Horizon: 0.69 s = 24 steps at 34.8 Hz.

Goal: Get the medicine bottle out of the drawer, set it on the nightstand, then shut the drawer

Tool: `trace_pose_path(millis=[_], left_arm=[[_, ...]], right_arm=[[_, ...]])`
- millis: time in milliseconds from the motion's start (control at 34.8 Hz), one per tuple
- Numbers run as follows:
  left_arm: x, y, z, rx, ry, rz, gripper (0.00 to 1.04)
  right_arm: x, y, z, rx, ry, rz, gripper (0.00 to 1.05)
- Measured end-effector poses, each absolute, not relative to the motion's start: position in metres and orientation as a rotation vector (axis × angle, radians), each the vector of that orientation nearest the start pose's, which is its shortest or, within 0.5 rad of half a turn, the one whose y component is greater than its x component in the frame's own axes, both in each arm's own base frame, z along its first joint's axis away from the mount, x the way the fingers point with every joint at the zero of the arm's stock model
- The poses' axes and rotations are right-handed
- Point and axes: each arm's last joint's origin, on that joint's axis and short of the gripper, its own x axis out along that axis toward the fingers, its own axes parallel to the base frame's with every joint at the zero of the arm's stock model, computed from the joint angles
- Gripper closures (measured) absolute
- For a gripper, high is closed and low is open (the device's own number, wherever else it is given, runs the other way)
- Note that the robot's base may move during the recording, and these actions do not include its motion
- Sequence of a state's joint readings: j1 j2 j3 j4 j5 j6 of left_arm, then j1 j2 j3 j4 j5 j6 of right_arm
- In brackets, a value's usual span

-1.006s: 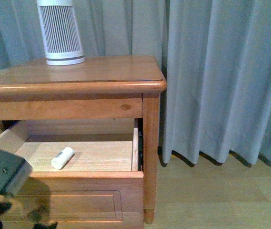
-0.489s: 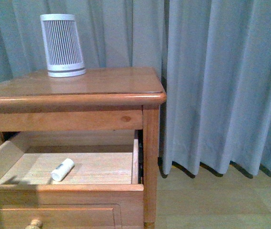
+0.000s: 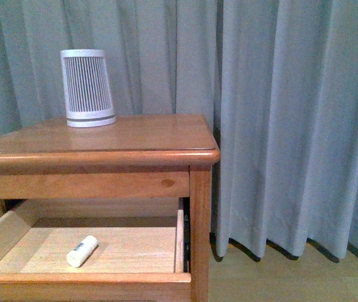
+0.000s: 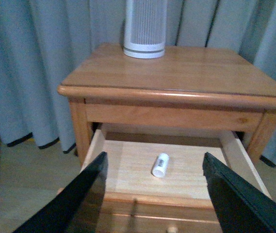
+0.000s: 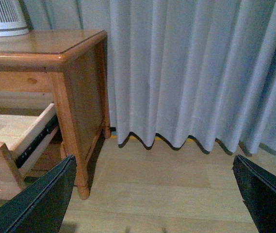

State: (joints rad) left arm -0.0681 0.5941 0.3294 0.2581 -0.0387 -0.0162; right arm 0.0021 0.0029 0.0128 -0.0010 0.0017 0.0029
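My left claw [image 4: 153, 155] is released. Its two dark fingers [image 4: 77, 201] are spread wide with nothing between them, and it hangs in front of the nightstand [image 3: 141, 135], facing the pulled-out upper drawer [image 3: 5, 229].

At the far left of the nightstand's honey-coloured surface, toward the back, a white tapered cylinder with dark vertical slats [image 3: 89, 88] stands upright close to the curtain [image 3: 292, 126].

Below the surface the drawer is open and shows its pale wood floor. The medicine bottle [image 3: 82, 250] lies there on its side, left of the drawer's middle and nearer the front board than the back. It is angled so that one end points toward the back right, and it touches none of the walls. I cannot tell which end carries the cap. From my left wrist, the bottle shows between the two spread fingers, well apart from both.

The drawer's right wall runs just inside the nightstand's right front leg [image 3: 200, 239], and a dark metal slide rail [image 5: 36, 141] is fixed along its outer side.

Right of the nightstand, the pale grey-blue pleated curtain falls to the light wooden floor [image 3: 292, 277].

My right claw [image 5: 153, 160] is also released, its fingers far apart and holding nothing. It hangs over the floor beside the nightstand and faces the curtain.
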Motion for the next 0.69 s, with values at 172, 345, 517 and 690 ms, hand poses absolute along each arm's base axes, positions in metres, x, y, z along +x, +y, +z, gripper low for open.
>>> trace_pose_path(millis=[172, 345, 517, 690], left_arm=[[0.141, -0.001, 0.224, -0.012, 0.006, -0.002, 0.74], [0.133, -0.001, 0.209, -0.011, 0.009, -0.005, 1.02], [0.127, -0.001, 0.199, -0.009, 0.002, -0.004, 1.02], [0.121, -0.001, 0.190, -0.009, -0.002, -0.004, 1.02]], right_arm=[[0.097, 0.000, 0.168, 0.003, -0.009, 0.001, 0.07], [0.097, 0.000, 0.168, 0.003, -0.009, 0.002, 0.07], [0.097, 0.000, 0.168, 0.003, -0.009, 0.002, 0.07], [0.097, 0.000, 0.168, 0.003, -0.009, 0.002, 0.07]])
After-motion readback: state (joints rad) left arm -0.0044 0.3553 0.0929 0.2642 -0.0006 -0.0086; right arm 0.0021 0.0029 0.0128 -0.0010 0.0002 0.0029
